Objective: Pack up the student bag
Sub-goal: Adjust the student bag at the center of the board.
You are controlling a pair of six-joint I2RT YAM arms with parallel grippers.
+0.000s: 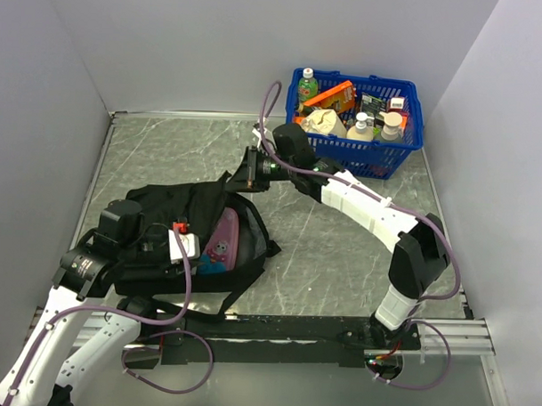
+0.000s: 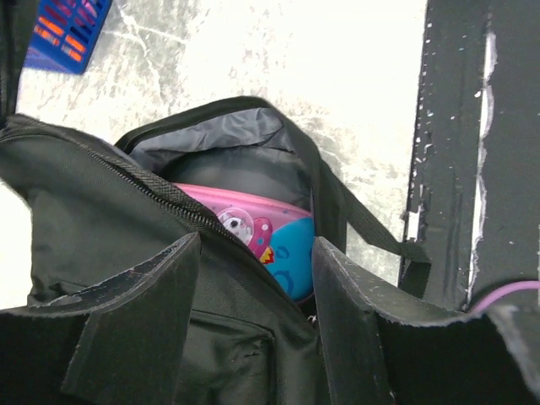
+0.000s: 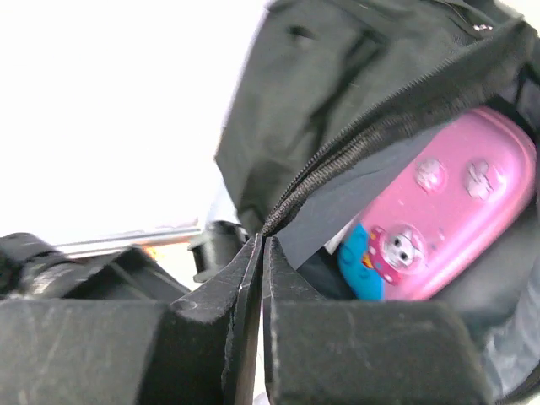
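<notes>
The student bag [image 1: 164, 204] lies open on the table [image 1: 341, 250] in front of the left arm, with a pink case [image 3: 456, 194] inside it and a blue basket [image 1: 402, 150] well apart at the far right. The right gripper [image 3: 261, 245] is closed tight on the bag's zipper edge. The left gripper [image 2: 253, 245] stands partly apart over the bag's front panel; whether it grips the fabric cannot be told.

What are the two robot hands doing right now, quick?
Left gripper: open, fingers apart over the bag, gripping nothing I can see.
Right gripper: closed, pinching the bag's zipper edge.
</notes>
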